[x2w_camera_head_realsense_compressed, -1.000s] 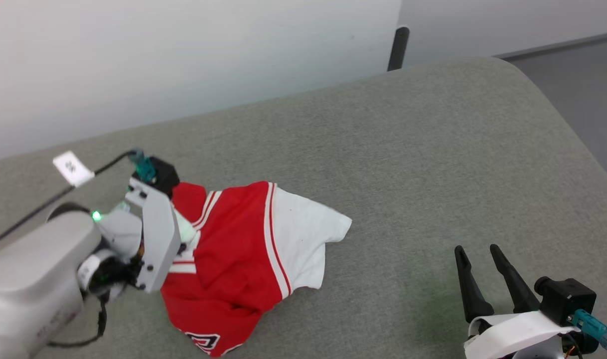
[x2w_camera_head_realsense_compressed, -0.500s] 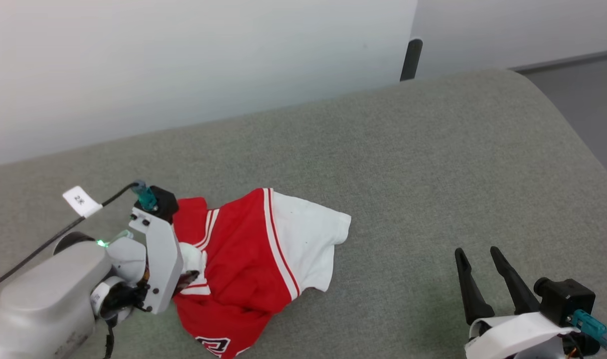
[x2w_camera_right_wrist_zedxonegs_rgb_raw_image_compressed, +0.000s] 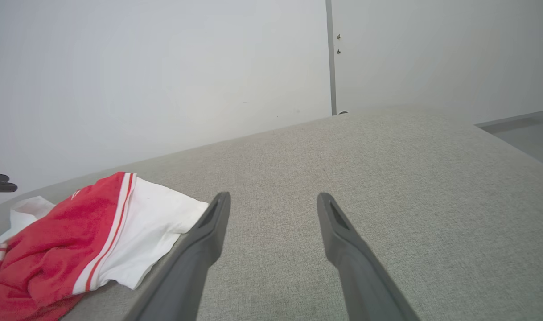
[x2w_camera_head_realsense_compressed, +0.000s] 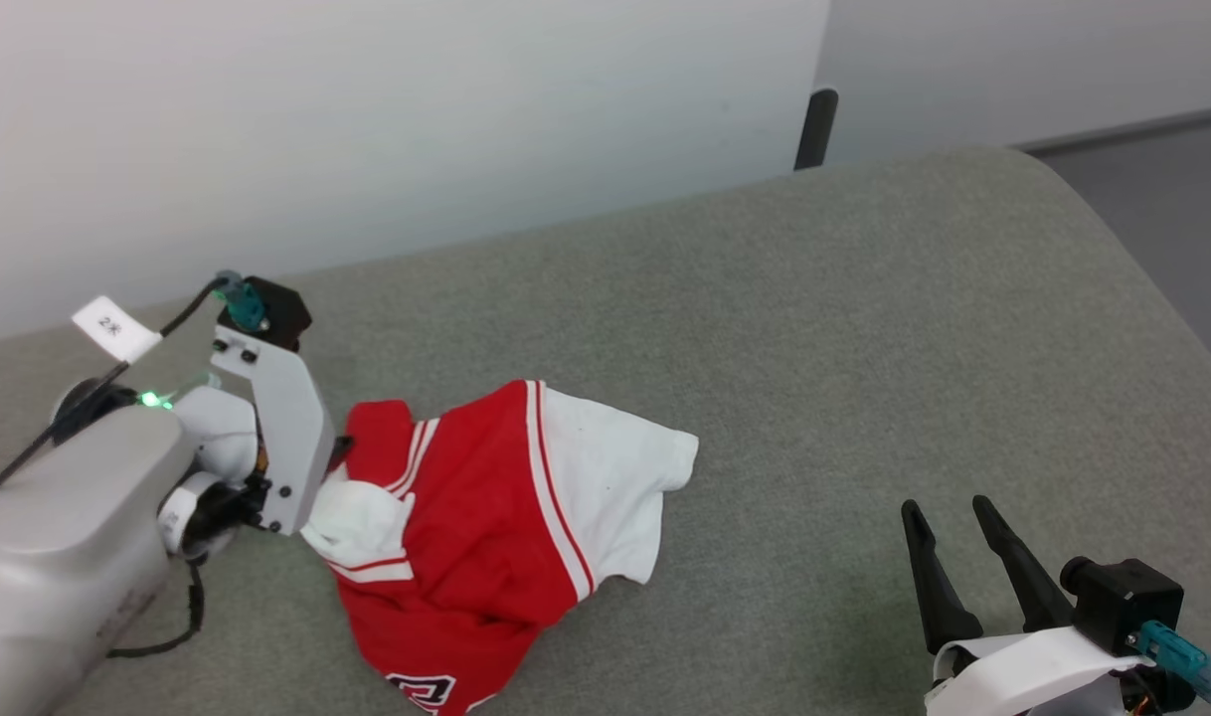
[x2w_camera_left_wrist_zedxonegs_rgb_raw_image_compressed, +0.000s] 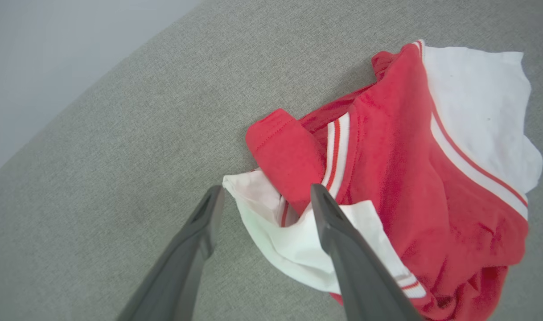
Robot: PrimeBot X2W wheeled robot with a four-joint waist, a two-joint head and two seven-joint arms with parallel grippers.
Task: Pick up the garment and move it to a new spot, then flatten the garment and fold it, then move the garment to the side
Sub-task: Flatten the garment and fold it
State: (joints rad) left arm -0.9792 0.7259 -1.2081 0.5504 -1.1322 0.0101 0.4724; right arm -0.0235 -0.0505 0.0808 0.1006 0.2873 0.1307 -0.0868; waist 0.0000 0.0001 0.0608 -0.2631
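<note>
Head view: right gripper (x2w_camera_head_realsense_compressed: 946,507) idle at the pad's (x2w_camera_head_realsense_compressed: 765,348) near right, jaws wide; garment (x2w_camera_head_realsense_compressed: 486,527) lies crumpled on its near left, released, as the left gripper (x2w_camera_left_wrist_zedxonegs_rgb_raw_image_compressed: 266,189) has just sprung wide and lifted at the pad's left, so relocation is judged done and flattening comes next.

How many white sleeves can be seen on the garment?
2. One sleeve lies spread at the garment's right side; the other sleeve is bunched at its left edge, by the left gripper. Folds may hide parts.
</note>
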